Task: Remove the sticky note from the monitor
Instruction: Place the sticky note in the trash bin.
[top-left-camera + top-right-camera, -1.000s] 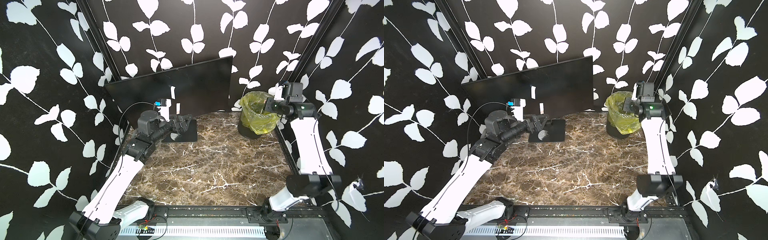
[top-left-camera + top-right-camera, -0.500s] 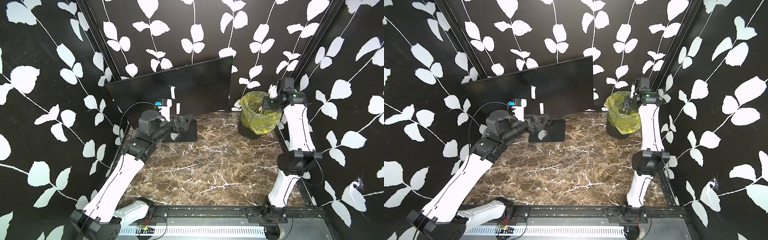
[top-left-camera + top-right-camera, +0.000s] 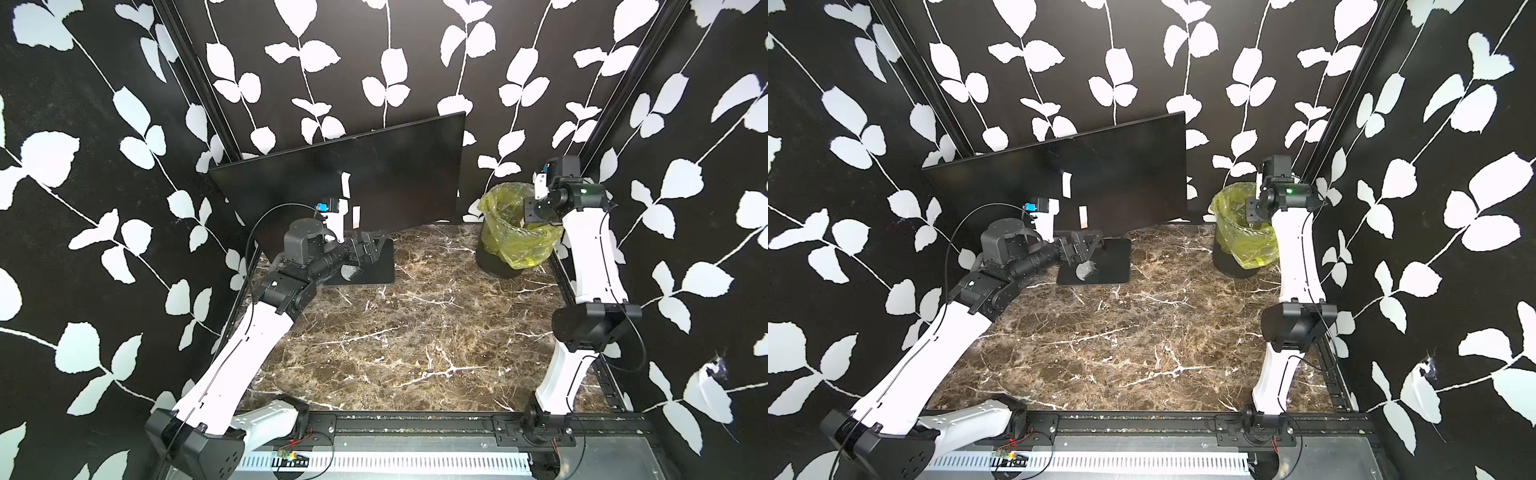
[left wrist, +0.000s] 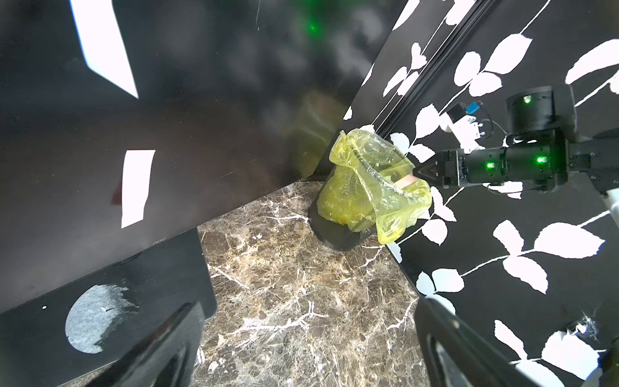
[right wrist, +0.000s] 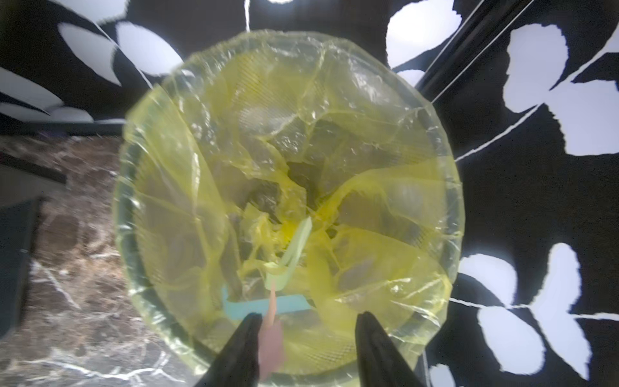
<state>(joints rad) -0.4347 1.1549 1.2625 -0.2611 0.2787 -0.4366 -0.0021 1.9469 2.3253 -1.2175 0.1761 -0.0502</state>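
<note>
A pink note [image 5: 271, 335] clings to the inner face of one finger of the right tool [image 5: 310, 316]. The tool's jaws are released and stand apart, and the other finger is clear of the note. Straight below this tool is the bin [image 3: 494, 264], lined with a yellow bag [image 5: 335, 100]. A blue note [image 5: 254, 306] and a green note [image 5: 294, 248] lie inside it, just past the fingertips.

The monitor [image 3: 395, 166] stands well away from the right tool, across the bench [image 3: 415, 332] and close behind the left tool [image 4: 306, 303]. Two white notes [image 3: 345, 185] [image 3: 356, 216] are stuck on its dark screen, just above and beyond the left tool.

The left tool sits low over the monitor's base [image 3: 380, 266], near the base's scuffed grey patch [image 4: 93, 321]. Its jaws are spread wide with nothing between them.
</note>
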